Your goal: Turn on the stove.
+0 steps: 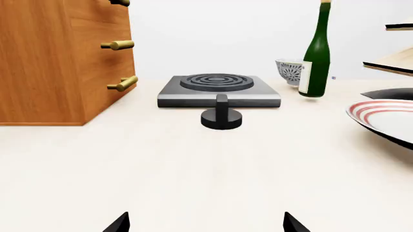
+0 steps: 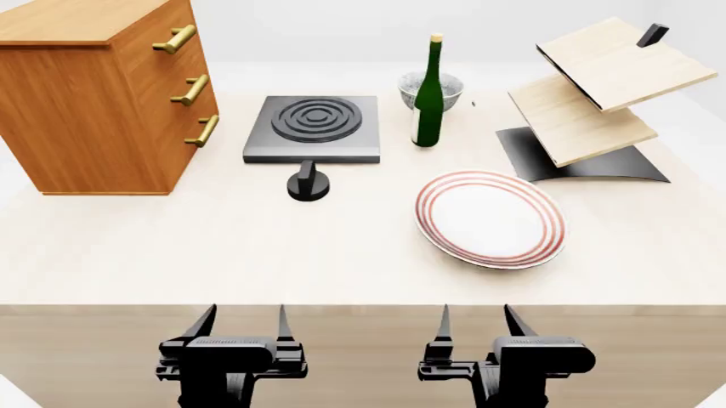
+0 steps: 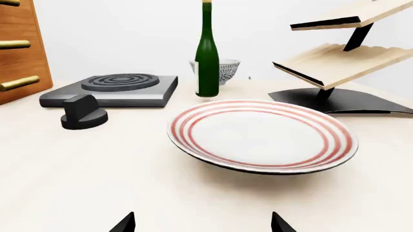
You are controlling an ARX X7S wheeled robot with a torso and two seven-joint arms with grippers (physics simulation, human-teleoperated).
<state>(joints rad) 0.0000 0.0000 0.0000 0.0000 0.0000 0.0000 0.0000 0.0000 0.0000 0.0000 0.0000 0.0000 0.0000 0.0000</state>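
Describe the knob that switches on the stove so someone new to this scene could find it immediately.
Start at the wooden drawer cabinet at the table's far left; just beside it lies the flat dark grey stove with raised rings. The knob stands apart on the table directly in front of the stove, nearer the robot. It is small, black and round with an upright grip, unlike the red-rimmed plate.

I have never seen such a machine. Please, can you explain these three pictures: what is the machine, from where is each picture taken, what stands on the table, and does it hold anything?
It is a simulated two-armed robot. The head view looks down at the table; the left gripper and right gripper hang open at its near edge, holding nothing. The other two pictures come from cameras beside each gripper. On the table: the stove with its separate knob, a wooden drawer cabinet, a green bottle, a patterned bowl behind it, a red-rimmed plate and a wooden rack.
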